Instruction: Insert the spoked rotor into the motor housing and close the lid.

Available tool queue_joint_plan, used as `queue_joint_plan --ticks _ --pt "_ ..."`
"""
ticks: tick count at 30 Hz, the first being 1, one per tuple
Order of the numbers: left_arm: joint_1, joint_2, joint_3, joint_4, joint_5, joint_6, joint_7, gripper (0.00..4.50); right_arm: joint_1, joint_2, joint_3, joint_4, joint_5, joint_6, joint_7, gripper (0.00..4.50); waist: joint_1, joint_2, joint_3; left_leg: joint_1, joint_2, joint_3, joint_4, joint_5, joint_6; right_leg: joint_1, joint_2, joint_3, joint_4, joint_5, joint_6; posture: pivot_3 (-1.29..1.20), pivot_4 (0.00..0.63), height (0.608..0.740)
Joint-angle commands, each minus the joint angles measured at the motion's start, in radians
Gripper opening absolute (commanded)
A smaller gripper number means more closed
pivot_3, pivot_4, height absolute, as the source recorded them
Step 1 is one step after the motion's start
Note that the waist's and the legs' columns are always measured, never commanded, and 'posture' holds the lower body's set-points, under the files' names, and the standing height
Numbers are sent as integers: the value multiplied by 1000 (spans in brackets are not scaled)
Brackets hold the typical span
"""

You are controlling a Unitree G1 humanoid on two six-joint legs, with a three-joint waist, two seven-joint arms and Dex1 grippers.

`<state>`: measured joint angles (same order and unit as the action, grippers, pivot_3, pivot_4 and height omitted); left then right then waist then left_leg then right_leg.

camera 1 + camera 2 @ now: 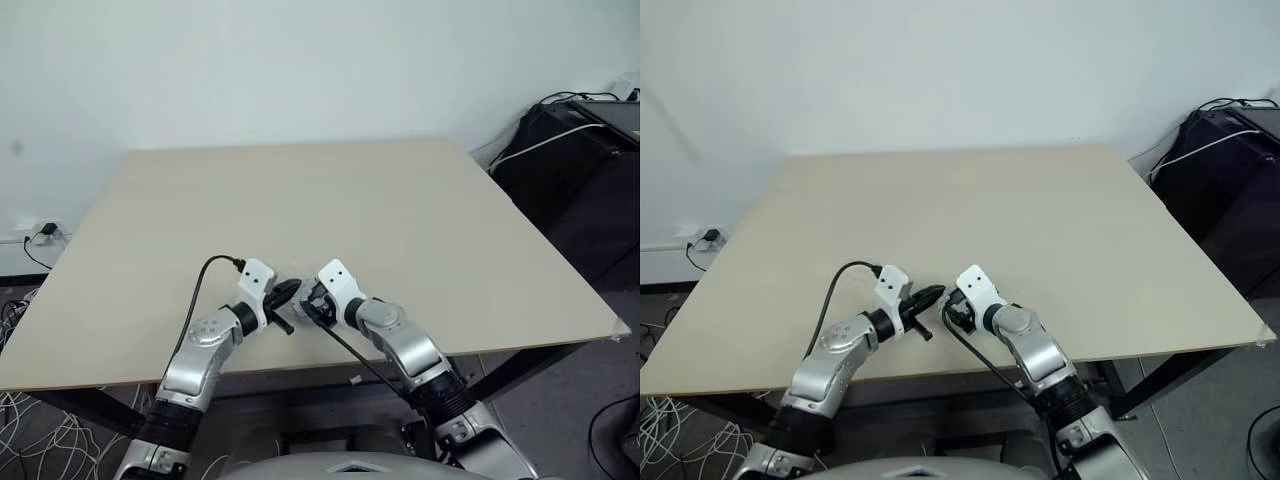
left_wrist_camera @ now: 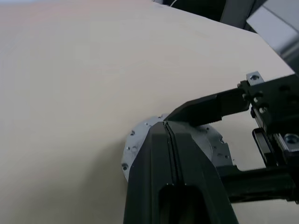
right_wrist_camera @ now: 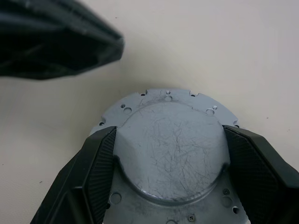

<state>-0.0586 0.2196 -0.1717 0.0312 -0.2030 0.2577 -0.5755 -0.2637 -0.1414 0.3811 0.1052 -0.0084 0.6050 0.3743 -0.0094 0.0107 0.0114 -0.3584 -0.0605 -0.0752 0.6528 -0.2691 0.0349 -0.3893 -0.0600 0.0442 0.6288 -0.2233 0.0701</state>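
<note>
The lid (image 3: pixel 170 144), a silvery-grey scratched round cap with a screw-holed flange, is held above the table near the front edge. My right gripper (image 3: pixel 170 135) is shut on it, one black finger pressed against each side of its raised dome. My left gripper (image 2: pixel 166 125) is shut with nothing in it. Its tip hovers just over the lid's (image 2: pixel 135 144) rim, close to a right finger (image 2: pixel 210 107). In the head views the left gripper (image 1: pixel 287 291) and right gripper (image 1: pixel 312 300) meet tip to tip. The spoked rotor and the motor housing are hidden.
The beige table (image 1: pixel 350 200) stretches far and to both sides of the grippers. Black equipment with cables (image 1: pixel 580 150) stands off the table's right edge. A wall socket with a plug (image 1: pixel 42 233) sits low on the left, with loose cables on the floor (image 1: pixel 30 430).
</note>
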Motion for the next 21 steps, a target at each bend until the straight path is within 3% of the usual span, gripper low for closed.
queue_joint_plan --ticks 1,10,21 --pt "20 4 12 -52 -9 -12 0 0 26 -28 -5 77 -44 100 -35 3205 0 1 0 0 0 0 0 0 0 0 0 0 0 0 0 0 0 740" --pt "177 -7 7 -139 -19 -11 22 0 18 -52 25 84 -50 159 -15 3205 3 2 -1 5 0 -1 0 -3 -4 7 -1 -1 -1 -1 0 0 0 740" --pt "206 -30 17 -159 -30 -8 57 0 20 -20 -21 124 -65 115 -128 3205 4 2 0 9 0 -2 -1 -3 -5 12 -3 -2 -2 -2 1 0 0 740"
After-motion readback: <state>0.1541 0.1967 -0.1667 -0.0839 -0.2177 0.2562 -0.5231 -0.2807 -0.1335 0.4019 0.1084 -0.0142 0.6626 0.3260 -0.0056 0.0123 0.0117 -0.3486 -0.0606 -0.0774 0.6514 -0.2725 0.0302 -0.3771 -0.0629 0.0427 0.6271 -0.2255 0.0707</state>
